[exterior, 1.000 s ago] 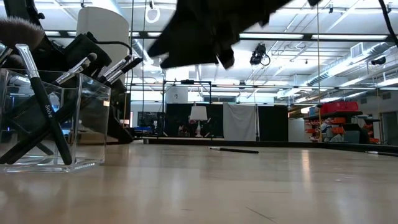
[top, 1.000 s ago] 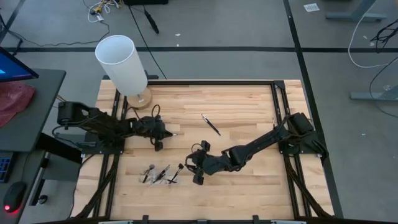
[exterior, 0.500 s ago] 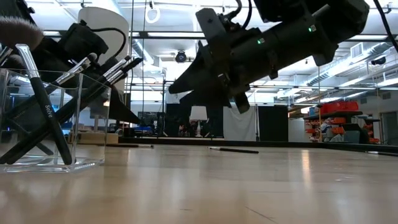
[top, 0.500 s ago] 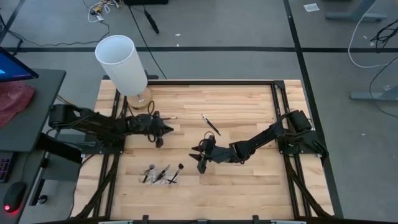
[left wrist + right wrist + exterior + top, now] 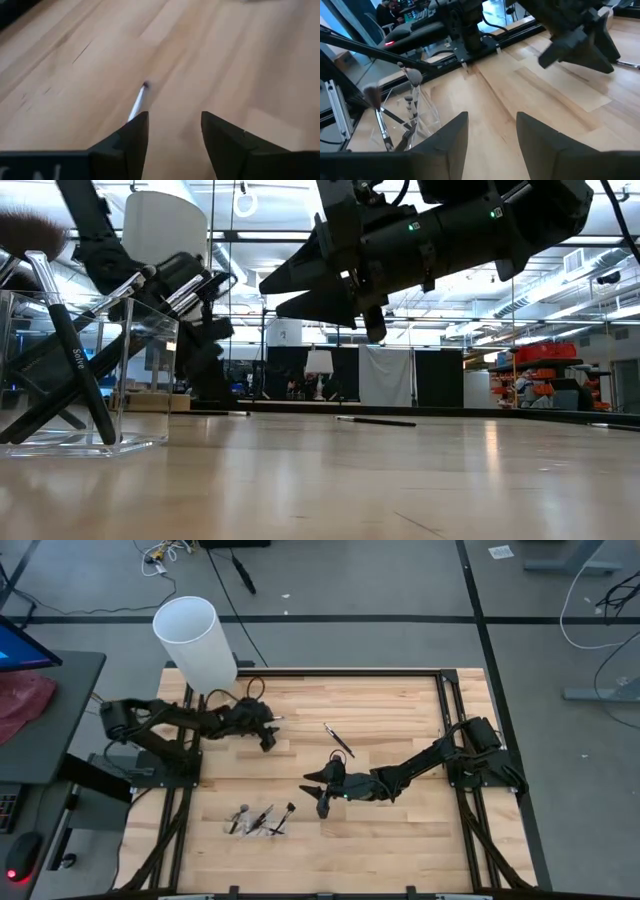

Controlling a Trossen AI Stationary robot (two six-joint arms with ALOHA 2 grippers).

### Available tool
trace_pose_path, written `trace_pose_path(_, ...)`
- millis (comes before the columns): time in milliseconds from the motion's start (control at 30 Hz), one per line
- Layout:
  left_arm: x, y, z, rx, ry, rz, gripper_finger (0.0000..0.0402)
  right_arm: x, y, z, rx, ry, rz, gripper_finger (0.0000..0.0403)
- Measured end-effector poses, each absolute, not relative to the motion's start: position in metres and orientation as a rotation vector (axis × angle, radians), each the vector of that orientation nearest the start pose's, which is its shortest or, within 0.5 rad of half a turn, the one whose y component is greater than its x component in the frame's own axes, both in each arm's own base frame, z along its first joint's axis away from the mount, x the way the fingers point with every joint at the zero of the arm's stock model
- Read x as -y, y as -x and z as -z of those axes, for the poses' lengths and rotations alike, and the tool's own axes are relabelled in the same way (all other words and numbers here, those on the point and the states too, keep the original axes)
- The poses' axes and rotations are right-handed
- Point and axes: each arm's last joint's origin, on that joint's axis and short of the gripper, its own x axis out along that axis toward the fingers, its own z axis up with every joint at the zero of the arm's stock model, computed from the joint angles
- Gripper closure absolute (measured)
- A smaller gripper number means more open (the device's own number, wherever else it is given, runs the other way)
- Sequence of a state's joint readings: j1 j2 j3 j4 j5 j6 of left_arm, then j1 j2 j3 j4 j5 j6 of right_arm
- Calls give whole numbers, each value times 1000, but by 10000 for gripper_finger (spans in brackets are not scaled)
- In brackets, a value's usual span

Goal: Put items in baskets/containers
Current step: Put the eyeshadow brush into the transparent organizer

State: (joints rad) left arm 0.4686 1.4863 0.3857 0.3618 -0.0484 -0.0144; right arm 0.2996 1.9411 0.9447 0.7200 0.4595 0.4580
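Note:
A clear tray [image 5: 140, 442] stands near the front left and holds several dark brush sticks [image 5: 262, 821], which lean on its walls. My left gripper [image 5: 175, 117] hovers open, close over the wood by the lamp base [image 5: 232, 700]. A silver-handled stick [image 5: 138, 102] lies on the table and runs under one of its fingers. My right gripper [image 5: 316, 790] hangs open and empty above mid-table, to the right of the tray and farther back. One more dark stick [image 5: 338, 739] lies flat on the wood farther back. My left gripper's open fingers point slantwise down at the table. The silver-handled stick's near end [image 5: 131, 118] disappears behind one finger [image 5: 135, 135]. I cannot tell whether that finger touches the stick, which lies flat on the wood.
A tall white cylinder lamp [image 5: 195, 640] on a round wooden base stands at the far left corner, close behind my left gripper. Black frame rails [image 5: 448, 710] border the table. Bare wood spreads at centre and right.
My left gripper has gone toward the table's far edge, nearer the lamp base, and has opened. The silver-handled stick now lies on the wood beneath it. My right gripper has drawn back slightly from the tray toward the far edge.

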Motion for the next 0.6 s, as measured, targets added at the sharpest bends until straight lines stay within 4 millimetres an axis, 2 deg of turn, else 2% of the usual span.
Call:
trace_pose_path(133,-120,-208,-99,-780,182,-545,214,-103,-376,-151,-216,-352,214,234)
trace_pose_path(267,-126,-207,-98,-779,182,-556,214,-103,-376,-151,-219,-349,210,234)
trace_pose_path(433,-124,-206,-104,-753,199,-512,213,-103,-376,-151,-220,-345,209,234)
trace_pose_path(600,-127,-204,-116,-707,189,-543,213,-103,-376,-151,-220,-345,210,234)
